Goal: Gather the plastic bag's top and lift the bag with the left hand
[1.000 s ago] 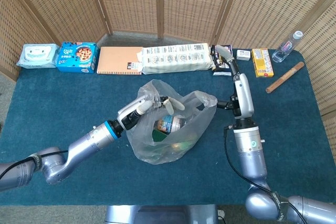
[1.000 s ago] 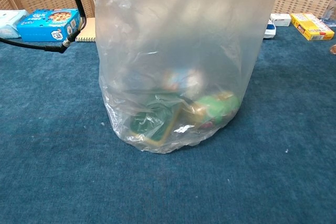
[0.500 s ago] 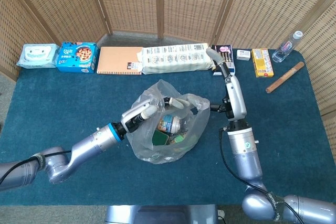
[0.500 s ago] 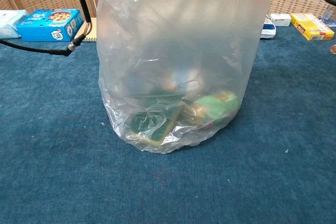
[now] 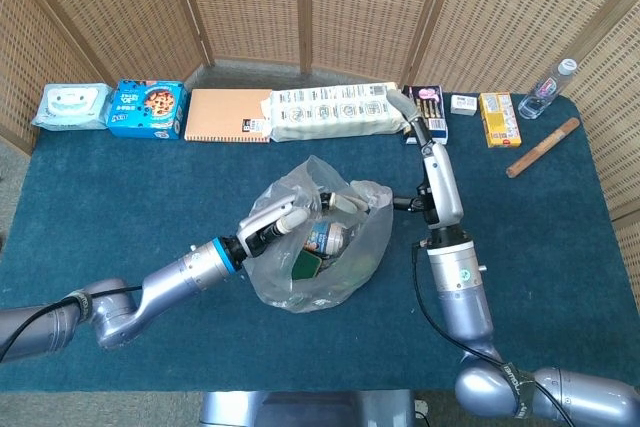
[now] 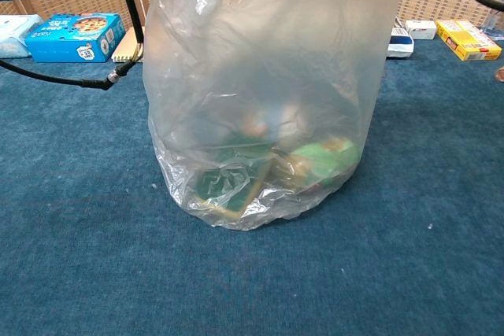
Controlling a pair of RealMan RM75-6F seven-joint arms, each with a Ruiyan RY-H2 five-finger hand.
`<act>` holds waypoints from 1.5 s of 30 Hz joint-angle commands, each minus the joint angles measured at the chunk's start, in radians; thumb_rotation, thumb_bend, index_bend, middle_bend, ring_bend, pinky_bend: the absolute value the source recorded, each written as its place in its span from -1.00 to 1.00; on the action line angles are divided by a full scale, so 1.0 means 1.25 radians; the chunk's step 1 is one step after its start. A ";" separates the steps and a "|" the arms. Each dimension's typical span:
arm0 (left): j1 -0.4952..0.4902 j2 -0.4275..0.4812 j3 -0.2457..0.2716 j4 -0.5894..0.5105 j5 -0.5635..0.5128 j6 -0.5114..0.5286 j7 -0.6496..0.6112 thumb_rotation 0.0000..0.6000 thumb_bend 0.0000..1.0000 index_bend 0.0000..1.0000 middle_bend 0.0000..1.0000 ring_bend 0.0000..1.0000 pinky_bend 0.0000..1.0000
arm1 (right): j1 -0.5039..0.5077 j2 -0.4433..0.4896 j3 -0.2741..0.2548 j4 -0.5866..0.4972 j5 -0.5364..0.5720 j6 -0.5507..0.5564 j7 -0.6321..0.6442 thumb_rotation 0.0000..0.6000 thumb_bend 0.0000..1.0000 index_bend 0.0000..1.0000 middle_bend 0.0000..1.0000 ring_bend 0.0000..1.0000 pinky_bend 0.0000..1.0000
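Along the back edge of the blue counter [image 5: 120, 197], going from the left, we see a pack of wet wipes [image 5: 70, 105], a blue biscuit box [image 5: 148, 108], an orange notebook [image 5: 228, 115] and a long white printed pack [image 5: 338, 112]. Further right lie a dark box [image 5: 432, 107], a small white box [image 5: 463, 103], a yellow box [image 5: 496, 118], a clear water bottle [image 5: 548, 89] and a brown stick [image 5: 542, 147].

Near the middle of the counter we find the clear plastic bag [image 5: 318, 237], its bottom resting on the cloth. Through the film we make out a small jar with a printed label [image 5: 325, 238], a dark green packet [image 5: 305, 264] and a lighter green item [image 6: 324, 155]; in the chest view they sit blurred at the bag's base.

The left hand [image 5: 290, 215] reaches in from the lower left and is at the bag's mouth. Its pale fingers [image 5: 348, 203] lie among the crumpled top edge of the film, though we cannot tell whether they grip it or how firm any hold is. In the chest view the top of the bag runs out of the frame, so the fingers are hidden there.

The right hand [image 5: 408, 107] is raised just right of the bag, over the back row near the dark box. It touches the bag's right rim, and how far its fingers are spread we cannot tell.
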 commanded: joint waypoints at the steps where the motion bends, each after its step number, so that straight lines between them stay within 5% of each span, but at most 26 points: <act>1: -0.006 -0.003 0.001 0.003 0.003 -0.004 -0.003 -1.00 -0.72 -0.54 -0.66 -0.79 -0.80 | 0.006 -0.003 0.002 0.001 0.003 0.000 -0.006 1.00 -0.96 -0.79 -0.82 -0.92 -0.90; 17: 0.003 0.023 0.036 0.002 0.041 0.030 -0.060 -1.00 -0.72 -0.54 -0.66 -0.79 -0.80 | 0.011 -0.004 0.004 0.035 0.018 0.008 -0.004 1.00 -0.96 -0.81 -0.83 -0.93 -0.90; 45: -0.007 0.008 0.020 0.004 -0.004 0.013 -0.039 -1.00 -0.72 -0.54 -0.66 -0.79 -0.80 | -0.001 0.001 -0.028 0.002 -0.012 0.007 0.010 1.00 -0.96 -0.87 -0.87 -0.97 -0.90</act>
